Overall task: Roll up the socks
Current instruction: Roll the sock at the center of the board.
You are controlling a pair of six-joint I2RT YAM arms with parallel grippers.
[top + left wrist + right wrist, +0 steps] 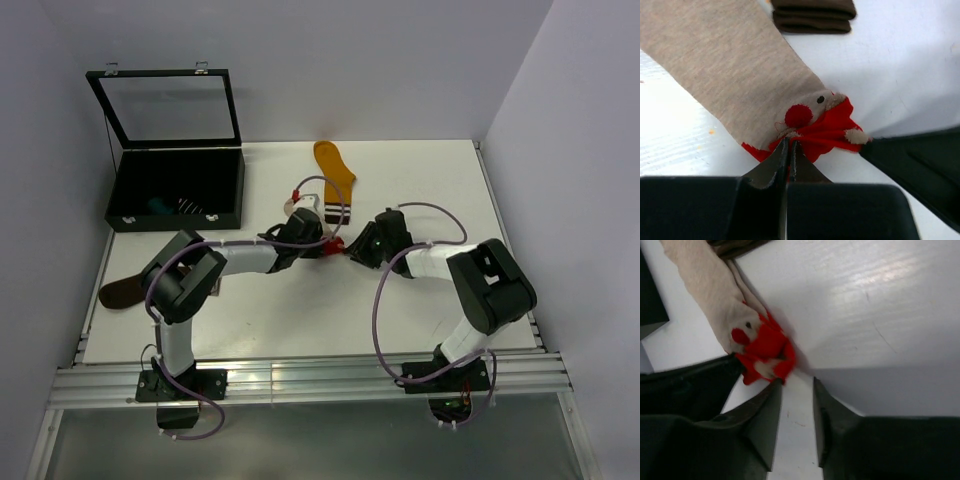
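Note:
The beige sock (725,60) lies flat on the white table, its red-and-white end (827,127) bunched up. My left gripper (789,146) is shut on the edge of that red end. In the top view the left gripper (320,244) covers most of the sock, and only the red end (334,245) and bits of the beige part show. My right gripper (796,382) is open, its left fingertip just touching the red end (765,347), with nothing between the jaws. In the top view the right gripper (352,250) faces the left one across the red end.
A mustard sock (334,170) with a brown striped cuff (812,15) lies just beyond the grippers. A brown sock (120,292) lies at the table's left edge. An open black case (175,190) at the back left holds a teal sock (160,207) and a striped sock (190,205).

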